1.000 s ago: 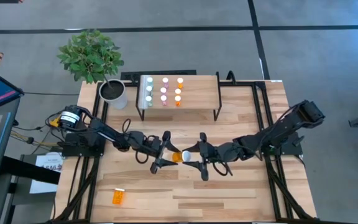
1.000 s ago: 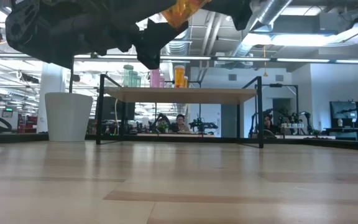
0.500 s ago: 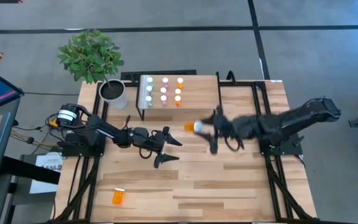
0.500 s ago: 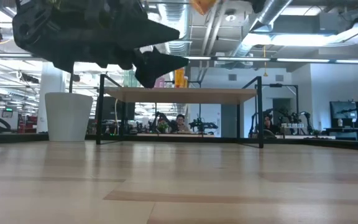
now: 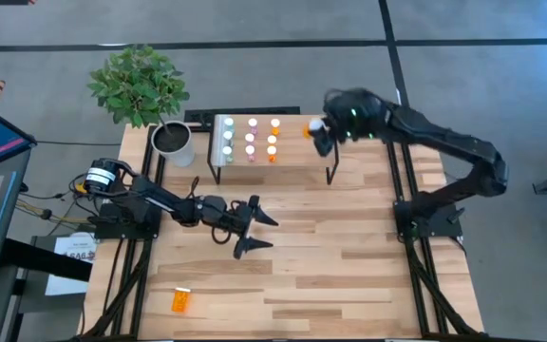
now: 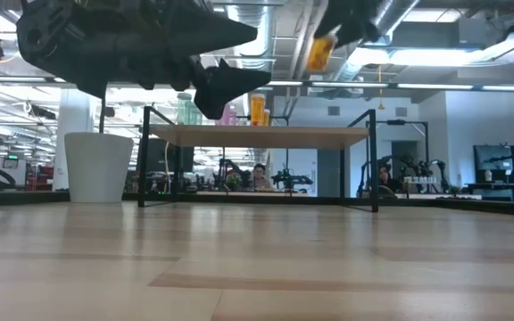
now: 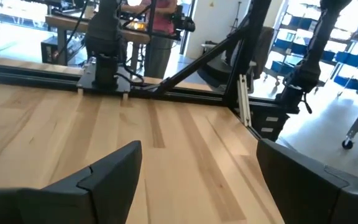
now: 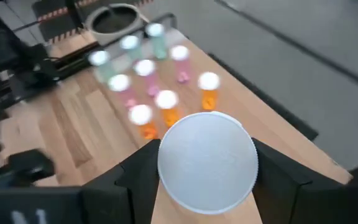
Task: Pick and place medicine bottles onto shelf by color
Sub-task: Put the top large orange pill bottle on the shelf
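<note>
My right gripper (image 5: pixel 319 131) is shut on an orange medicine bottle (image 5: pixel 309 130) with a white cap. It hovers over the right part of the shelf (image 5: pixel 304 142), a low light-wood board on black legs. In the low view the bottle (image 6: pixel 321 52) hangs well above the shelf (image 6: pixel 257 135). Green, pink and orange bottles (image 5: pixel 251 138) stand in three columns on the shelf's left half. My left gripper (image 5: pixel 262 231) is open over the middle of the table and holds nothing. Another orange bottle (image 5: pixel 180 301) lies on its side near the table's near left corner. My right gripper pinches the orange bottle between its two fingers (image 8: pixel 138 177) at the level of the white cap (image 8: pixel 207 162), coming from above and pointing down at a steep slant. The cap hides the body in the wrist view. The bottle is lifted clear, clearly tilted, cap up.
A white plant pot (image 5: pixel 174 142) with a leafy plant stands at the shelf's left end. Black frame rails run along both table sides. The shelf's right half (image 8: pixel 241 112) is bare wood. People and equipment show in the room beyond the table.
My right gripper has carried the orange bottle from the table's middle, beside my left gripper, up and toward the far edge, ending over the shelf's right part. My left gripper has drawn back slightly toward the left.
</note>
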Available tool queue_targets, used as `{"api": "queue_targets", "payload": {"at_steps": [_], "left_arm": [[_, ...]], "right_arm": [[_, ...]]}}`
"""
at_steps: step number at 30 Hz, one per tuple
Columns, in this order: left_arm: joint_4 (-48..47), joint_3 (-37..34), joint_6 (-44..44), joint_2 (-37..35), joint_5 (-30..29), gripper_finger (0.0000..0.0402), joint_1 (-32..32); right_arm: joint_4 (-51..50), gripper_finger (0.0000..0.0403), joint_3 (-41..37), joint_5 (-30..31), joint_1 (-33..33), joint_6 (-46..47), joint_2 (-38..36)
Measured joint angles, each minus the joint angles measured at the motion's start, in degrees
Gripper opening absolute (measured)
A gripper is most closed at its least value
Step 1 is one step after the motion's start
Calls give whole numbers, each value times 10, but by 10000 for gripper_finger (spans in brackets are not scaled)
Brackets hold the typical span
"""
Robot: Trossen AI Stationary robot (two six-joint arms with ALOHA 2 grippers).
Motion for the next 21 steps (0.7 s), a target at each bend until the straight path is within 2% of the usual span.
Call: {"api": "queue_targets", "payload": {"at_steps": [4, 6, 13, 21], "left_arm": [[0, 0, 1, 0, 1, 306, -1], [0, 0, 1, 0, 1, 306, -1], [-8, 0, 6, 0, 1, 306, -1], [-23, 0, 7, 1, 0, 306, -1]], "right_arm": [[-7, 225, 19, -90, -76, 1, 41], [-2, 225, 31, -108, -98, -3, 64], [-21, 225, 72, -114, -144, -19, 149], [-45, 226, 115, -115, -167, -36, 222]]}}
